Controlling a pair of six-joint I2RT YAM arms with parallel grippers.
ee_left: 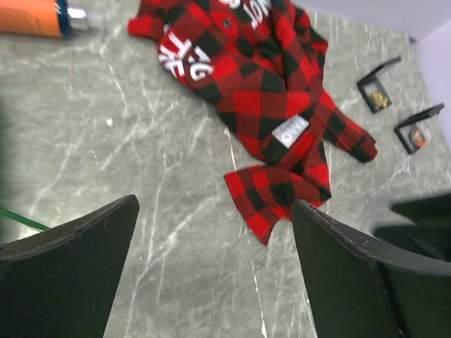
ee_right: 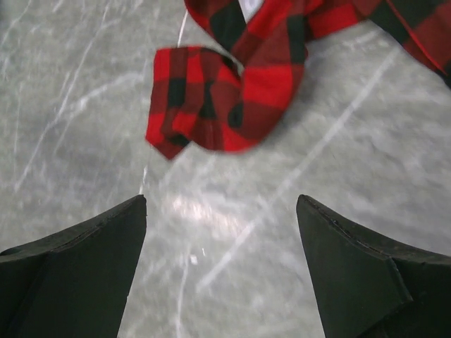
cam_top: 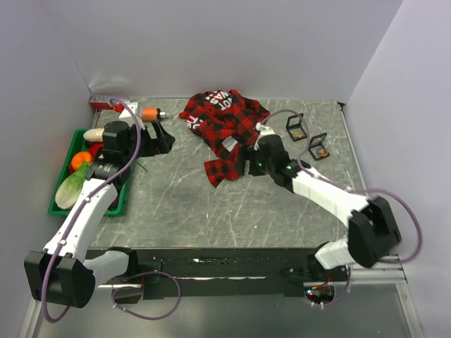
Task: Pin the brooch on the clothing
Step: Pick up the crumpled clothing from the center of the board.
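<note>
The right hand [cam_top: 243, 163] is spread wide with nothing in it. It sits low over the bench [cam_top: 183, 204], just beside the near sleeve end of the plaid shirt [cam_top: 224, 123]. From its own camera, that red-and-black flap lies just ahead of the fingertips and does not touch them.

The shirt is crumpled in a heap at the far middle of the bench. White lettering shows on its far-left folds, and a white label [cam_top: 230, 144] faces up near its middle. The left hand [cam_top: 161, 141] is wide open too and holds nothing. It hangs near the shirt's left edge without touching the cloth.

To the right of the shirt, a far box [cam_top: 295, 127] and a near box [cam_top: 318, 146] stand with their lids up. Both are small and black, and each holds something too small to make out. An orange bottle [cam_top: 150, 113] lies at the far left. A green tray [cam_top: 56, 210] of produce sits along the left edge.
</note>
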